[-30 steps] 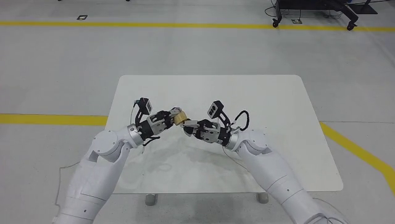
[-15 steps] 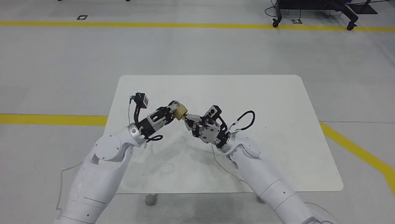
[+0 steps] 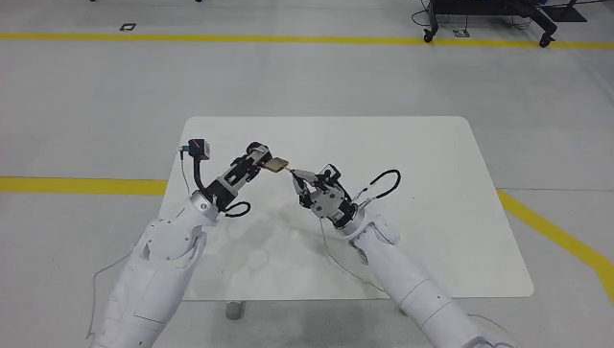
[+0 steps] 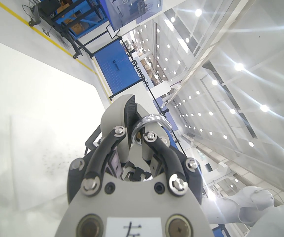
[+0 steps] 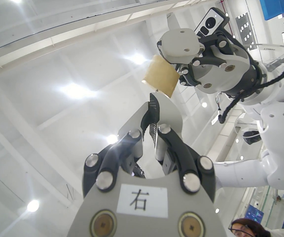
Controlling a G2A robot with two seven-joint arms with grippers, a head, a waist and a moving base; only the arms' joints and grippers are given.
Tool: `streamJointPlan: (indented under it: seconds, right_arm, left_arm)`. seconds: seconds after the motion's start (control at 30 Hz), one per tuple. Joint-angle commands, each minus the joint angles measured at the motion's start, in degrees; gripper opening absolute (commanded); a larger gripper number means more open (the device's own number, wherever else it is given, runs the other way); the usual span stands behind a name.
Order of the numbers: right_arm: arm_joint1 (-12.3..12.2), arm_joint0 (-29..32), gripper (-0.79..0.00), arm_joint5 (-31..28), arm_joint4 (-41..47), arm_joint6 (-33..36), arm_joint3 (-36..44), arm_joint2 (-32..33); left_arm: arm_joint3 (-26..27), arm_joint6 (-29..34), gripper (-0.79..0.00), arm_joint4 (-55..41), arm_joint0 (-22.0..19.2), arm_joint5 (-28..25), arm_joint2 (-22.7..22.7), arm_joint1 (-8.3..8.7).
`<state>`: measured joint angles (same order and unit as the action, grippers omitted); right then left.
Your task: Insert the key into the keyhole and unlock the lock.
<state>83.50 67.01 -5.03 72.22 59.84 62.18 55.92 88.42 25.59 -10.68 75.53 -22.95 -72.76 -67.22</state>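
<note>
Top view: the left gripper (image 3: 261, 157) and right gripper (image 3: 299, 176) met above the white table (image 3: 413, 147), left of the frame's centre. The brass padlock (image 3: 277, 165) sat at the left gripper's tip. Only a thin pale sliver of the key (image 3: 292, 171) showed between the padlock and the right gripper, too small to tell whether it had entered the keyhole. Compared with 0.5 s before, both forearms had swung toward the left of the frame. The meeting point sat slightly higher, and the left gripper was stretched out further.

Left wrist view: the left gripper (image 4: 142, 124), in the lower centre, was clamped narrowly on the silver shackle (image 4: 151, 121). The padlock's body was hidden behind the fingers (image 4: 115, 119).

Right wrist view: the right gripper (image 5: 153, 109) was pinched almost flat, and its ribbed pads (image 5: 154, 106) covered nearly all of the key (image 5: 156, 90). The padlock (image 5: 160, 78), a plain matte-brass block, hung just above, centre frame. Its upper part was cut off by the left gripper (image 5: 179, 50).
</note>
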Motion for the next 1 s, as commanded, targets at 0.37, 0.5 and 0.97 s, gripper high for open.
streamJointPlan:
  seconds: [0.37, 0.5, 0.97]
  right_arm:
    - [-4.4, 3.02, 0.0, -9.8, -15.57, -1.04, 8.04, 15.1]
    - [-6.67, 8.07, 0.0, -12.21, -21.92, -4.39, 17.92, 25.02]
    - [-6.95, 9.21, 0.0, -12.31, -22.61, -5.18, 19.79, 26.51]
  left_arm:
    - [-0.64, 0.16, -0.785, 5.58, -0.58, 3.38, 0.62, -0.03]
    - [-0.41, 1.47, -0.785, 11.42, -1.4, 5.33, 3.53, -0.22]
    - [-11.18, 14.27, -0.785, 30.5, -17.54, 24.58, 24.53, -4.6]
